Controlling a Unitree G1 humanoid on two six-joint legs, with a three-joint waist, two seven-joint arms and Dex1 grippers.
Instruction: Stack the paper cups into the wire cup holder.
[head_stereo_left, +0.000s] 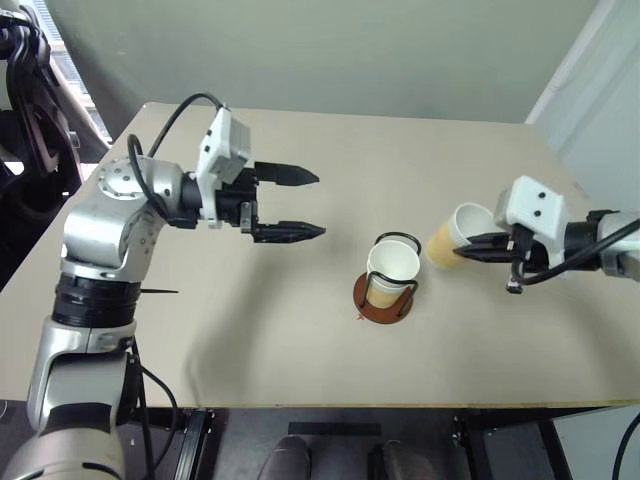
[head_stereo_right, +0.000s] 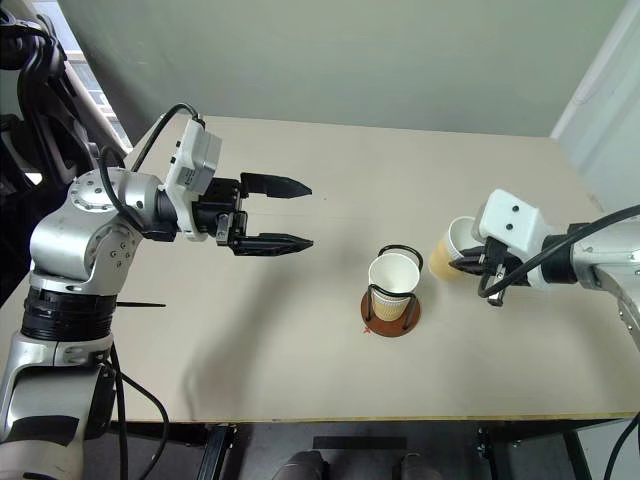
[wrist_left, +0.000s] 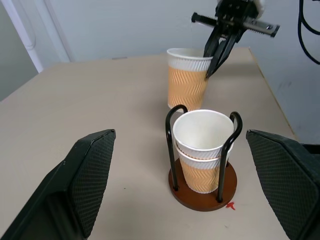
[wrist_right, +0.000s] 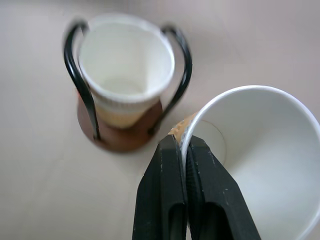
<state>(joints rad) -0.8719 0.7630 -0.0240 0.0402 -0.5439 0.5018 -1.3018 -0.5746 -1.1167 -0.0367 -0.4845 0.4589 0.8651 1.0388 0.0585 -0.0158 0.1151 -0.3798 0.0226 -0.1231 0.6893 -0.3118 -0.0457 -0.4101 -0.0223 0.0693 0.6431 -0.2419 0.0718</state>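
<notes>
beige table (head_stereo_left: 300, 360), right gripper (wrist_right: 186, 150) pinching tilted paper cup (head_stereo_left: 455, 235) rim, left gripper (head_stereo_left: 300, 203) spread wide, holder (head_stereo_left: 385, 300) base half hidden

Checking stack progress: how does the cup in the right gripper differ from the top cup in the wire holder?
The held cup is pinched at its rim by the right gripper; the top cup is gripped by nothing. The held cup is outside the wire cup holder to its right; the top cup sits nested in another cup between the arches. The held cup looks tilted; the top cup stands upright. Both have white rims and insides.
</notes>
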